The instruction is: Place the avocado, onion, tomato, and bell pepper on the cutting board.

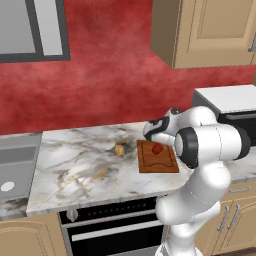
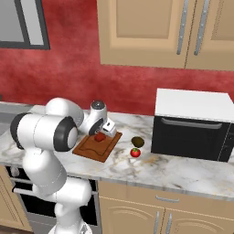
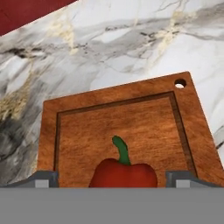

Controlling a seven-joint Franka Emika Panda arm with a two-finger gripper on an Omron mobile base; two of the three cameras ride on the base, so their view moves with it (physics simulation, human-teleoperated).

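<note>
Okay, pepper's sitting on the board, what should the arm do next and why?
Probably lift the gripper straight up. Its fingers stand wide either side of the bell pepper, which rests on the cutting board. The onion, avocado and tomato are still on the counter.

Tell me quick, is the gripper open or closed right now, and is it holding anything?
Gripper: open, fingers standing apart on either side of the bell pepper, which sits on the cutting board; not gripped.

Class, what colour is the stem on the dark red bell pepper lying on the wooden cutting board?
Green; the curved stem shows best in the hand view.
</note>
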